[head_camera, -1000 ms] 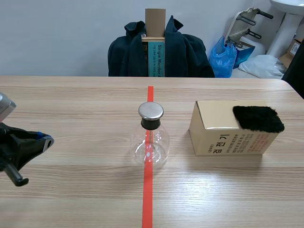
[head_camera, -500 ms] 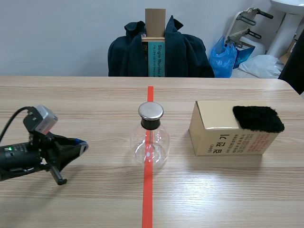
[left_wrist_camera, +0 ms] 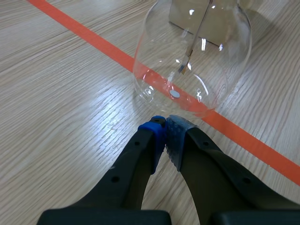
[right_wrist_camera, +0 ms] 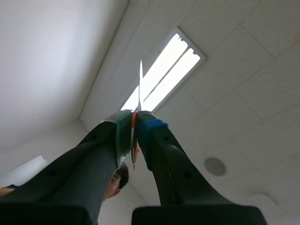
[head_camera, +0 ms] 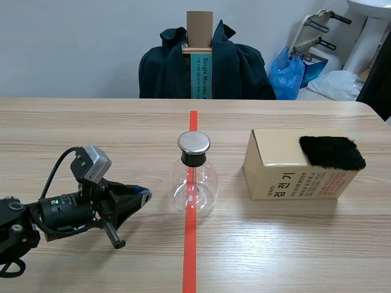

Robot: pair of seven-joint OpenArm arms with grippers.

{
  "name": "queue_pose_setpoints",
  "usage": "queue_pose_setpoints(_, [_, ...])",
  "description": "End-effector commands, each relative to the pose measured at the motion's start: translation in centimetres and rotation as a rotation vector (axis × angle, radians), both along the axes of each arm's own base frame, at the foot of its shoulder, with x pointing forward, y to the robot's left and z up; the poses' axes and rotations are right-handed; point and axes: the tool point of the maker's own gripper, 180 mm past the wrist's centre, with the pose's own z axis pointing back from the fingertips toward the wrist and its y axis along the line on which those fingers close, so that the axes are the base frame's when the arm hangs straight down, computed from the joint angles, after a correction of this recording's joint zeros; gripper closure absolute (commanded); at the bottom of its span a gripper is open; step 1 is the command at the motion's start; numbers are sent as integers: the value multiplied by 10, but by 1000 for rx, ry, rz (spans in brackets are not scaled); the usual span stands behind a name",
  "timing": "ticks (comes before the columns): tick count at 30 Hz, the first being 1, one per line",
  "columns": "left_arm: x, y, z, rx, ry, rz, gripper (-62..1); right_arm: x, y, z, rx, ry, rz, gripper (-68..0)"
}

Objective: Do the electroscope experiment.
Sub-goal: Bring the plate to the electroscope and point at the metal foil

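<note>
The electroscope [head_camera: 194, 177], a round glass flask with a metal cap and a thin rod inside, stands on the orange-red tape line at the table's middle. My left gripper [head_camera: 143, 194] lies low on the table just left of it, shut on nothing. In the left wrist view the flask [left_wrist_camera: 192, 56] sits right ahead of the gripper [left_wrist_camera: 165, 125], a small gap apart. A black fur patch [head_camera: 332, 152] rests on a cardboard box [head_camera: 287, 174] to the right. My right gripper [right_wrist_camera: 135, 117] points at the ceiling, shut on a thin strip [right_wrist_camera: 139, 84] seen edge-on.
A chair draped with a dark jacket [head_camera: 204, 64] stands behind the table's far edge. Bags and equipment sit at the back right. A person's head [right_wrist_camera: 119, 180] shows low beside my right fingers.
My left arm has slid right along the table, from the left edge to just short of the flask. Flask, box and fur have not moved.
</note>
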Motion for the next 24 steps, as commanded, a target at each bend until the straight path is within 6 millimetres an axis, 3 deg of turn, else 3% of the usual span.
queue_pose_setpoints(1, [8,-8,17,-49,-45,-2,-30,6,3,-2,9,40,37,-8])
queue_pose_setpoints(5, [9,-11,18,-55,-48,1,-30,23,23,-28,11,214,156,-8])
queue_pose_setpoints(13, [9,-11,18,-57,-49,2,-30,33,71,-70,71,329,309,-8])
queue_pose_setpoints(24, [10,-11,19,-59,-53,4,-30,51,130,-200,-90,592,294,-8])
